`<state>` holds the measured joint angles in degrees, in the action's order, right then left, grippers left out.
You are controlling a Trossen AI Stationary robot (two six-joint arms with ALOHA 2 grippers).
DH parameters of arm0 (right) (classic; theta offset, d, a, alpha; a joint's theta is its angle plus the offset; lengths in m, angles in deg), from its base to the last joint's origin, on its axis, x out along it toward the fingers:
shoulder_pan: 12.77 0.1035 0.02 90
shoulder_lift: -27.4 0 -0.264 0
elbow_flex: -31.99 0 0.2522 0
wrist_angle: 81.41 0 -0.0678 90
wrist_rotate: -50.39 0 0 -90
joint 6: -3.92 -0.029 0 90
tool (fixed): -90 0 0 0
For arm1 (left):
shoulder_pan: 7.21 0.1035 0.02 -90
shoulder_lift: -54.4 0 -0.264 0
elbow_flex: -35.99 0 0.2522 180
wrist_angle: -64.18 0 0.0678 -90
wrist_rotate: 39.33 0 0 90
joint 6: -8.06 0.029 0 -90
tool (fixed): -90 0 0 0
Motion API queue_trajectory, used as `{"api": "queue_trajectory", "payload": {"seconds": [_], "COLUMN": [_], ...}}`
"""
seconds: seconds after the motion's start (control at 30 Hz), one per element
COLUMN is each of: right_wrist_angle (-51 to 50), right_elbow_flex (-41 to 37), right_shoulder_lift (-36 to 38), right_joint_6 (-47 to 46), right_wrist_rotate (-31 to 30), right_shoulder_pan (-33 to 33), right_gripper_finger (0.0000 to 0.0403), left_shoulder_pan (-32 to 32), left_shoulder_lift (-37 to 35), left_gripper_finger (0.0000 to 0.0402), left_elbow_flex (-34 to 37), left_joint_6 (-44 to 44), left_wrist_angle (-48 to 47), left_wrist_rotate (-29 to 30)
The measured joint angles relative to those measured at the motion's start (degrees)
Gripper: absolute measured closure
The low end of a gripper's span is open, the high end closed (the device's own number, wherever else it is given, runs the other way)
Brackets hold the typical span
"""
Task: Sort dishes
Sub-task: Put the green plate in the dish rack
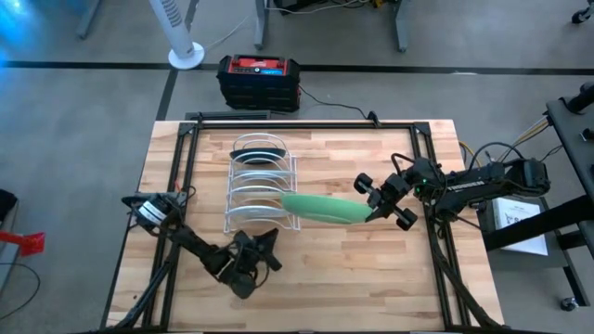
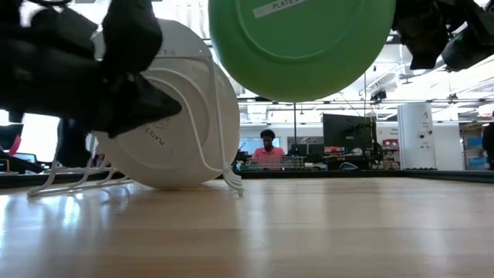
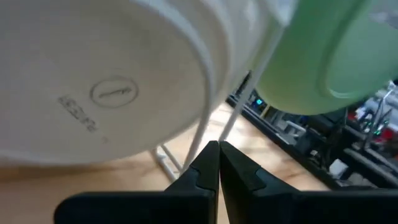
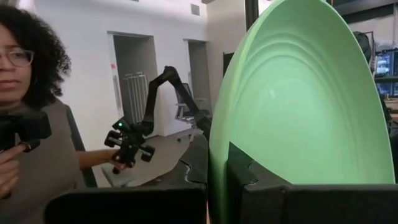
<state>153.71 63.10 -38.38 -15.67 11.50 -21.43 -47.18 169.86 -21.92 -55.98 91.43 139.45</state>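
A white wire rack [image 1: 262, 190] stands left of the table's middle. A dark teal plate [image 1: 259, 152] stands on edge in its far slot. A pale plate [image 1: 252, 216] stands on edge in its near slot, its white underside [image 2: 166, 116] facing the near edge. My right gripper [image 1: 379, 206] is shut on the light green plate [image 1: 325, 209], which is held in the air just right of the rack. It also shows in the low view [image 2: 301, 46]. My left gripper [image 1: 257, 256] is shut and empty, just near of the rack [image 3: 217, 163]. My right gripper pinches the green plate's rim [image 4: 217, 163] between its two fingers, one on the hollow upper face and one on the underside. The fingers come level from the table's right side. The plate stands on edge and is lifted clear of the table and the rack.
A black and red box [image 1: 260, 79] sits on the floor beyond the table's far edge. Bare wood lies right of the rack and along the near edge [image 1: 371, 278]. A person [image 4: 31, 112] stands in the room and another sits far off [image 2: 268, 154].
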Motion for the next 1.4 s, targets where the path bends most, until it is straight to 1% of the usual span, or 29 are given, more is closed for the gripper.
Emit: {"api": "queue_trajectory", "payload": {"seconds": [0.13,0.27,0.4,0.7,0.8,0.9,1.07,1.17,1.27,1.33,1.4], "right_wrist_angle": [0.0,0.0,0.0,0.0,0.0,0.0,-0.02,-0.02,-0.02,-0.02,-0.02], "right_elbow_flex": [0.0,0.0,0.02,0.02,0.02,0.02,0.02,0.02,0.02,0.02,0.02], "right_shoulder_lift": [0.0,0.0,0.0,0.0,0.0,0.0,0.0,0.0,0.0,0.0,0.0], "right_joint_6": [0.0,-0.22,-0.24,0.02,0.04,0.09,0.13,0.13,0.13,0.13,0.13], "right_wrist_rotate": [-0.06,-0.08,-0.08,-0.08,-0.1,-0.1,-0.1,-0.1,-0.1,-0.13,-0.15], "right_shoulder_pan": [0.01,0.01,0.0,0.0,0.0,0.0,0.0,0.0,0.0,0.0,0.0], "right_gripper_finger": [0.0403,0.0403,0.0403,0.0403,0.0403,0.0403,0.0403,0.0403,0.0403,0.0403,0.0403], "left_shoulder_pan": [2.8,3.43,2.92,3.92,4.51,5.26,6.42,6.56,6.54,6.54,6.5], "left_shoulder_lift": [0.0,0.0,0.0,-0.02,-0.02,-0.02,-0.04,-0.05,-0.07,-0.07,-0.07], "left_gripper_finger": [0.0398,0.0383,0.0356,0.0268,0.0252,0.0247,0.0252,0.0267,0.0298,0.0332,0.0375], "left_elbow_flex": [0.31,0.27,0.35,0.42,0.31,0.22,0.22,0.22,0.22,0.22,0.18], "left_joint_6": [-3.0,-3.05,-3.01,-2.69,-2.69,-2.7,-2.3,-2.26,-2.2,-2.2,-1.93], "left_wrist_angle": [2.58,2.61,2.53,1.43,1.43,1.4,0.94,0.68,-0.11,-0.3,-0.51], "left_wrist_rotate": [-5.85,-6.81,-7.76,-4.78,-4.71,-4.73,-5.58,-5.87,-5.89,-5.91,-5.95]}}
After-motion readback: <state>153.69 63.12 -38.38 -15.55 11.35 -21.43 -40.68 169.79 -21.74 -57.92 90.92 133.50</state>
